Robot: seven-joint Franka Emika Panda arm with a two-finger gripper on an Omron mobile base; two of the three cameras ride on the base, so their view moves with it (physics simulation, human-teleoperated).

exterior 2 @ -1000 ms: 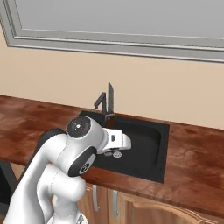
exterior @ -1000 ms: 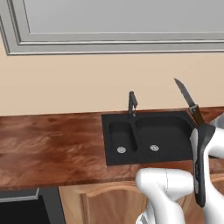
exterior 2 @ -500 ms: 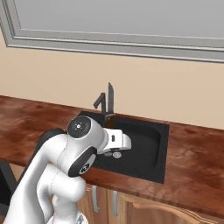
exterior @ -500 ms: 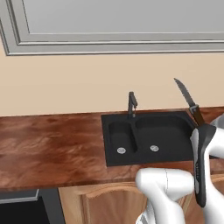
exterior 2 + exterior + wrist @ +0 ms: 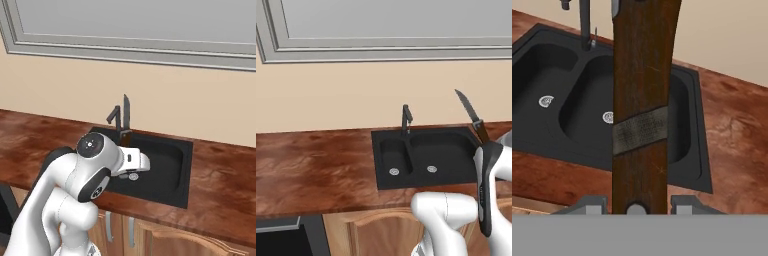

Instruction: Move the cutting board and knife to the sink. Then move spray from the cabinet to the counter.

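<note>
My gripper (image 5: 640, 202) grips the knife (image 5: 470, 111) by its handle, blade up, over the sink's (image 5: 456, 165) right basin; next I lower and release.

No readable text, labels, brands, numbers or signs in any view.
</note>
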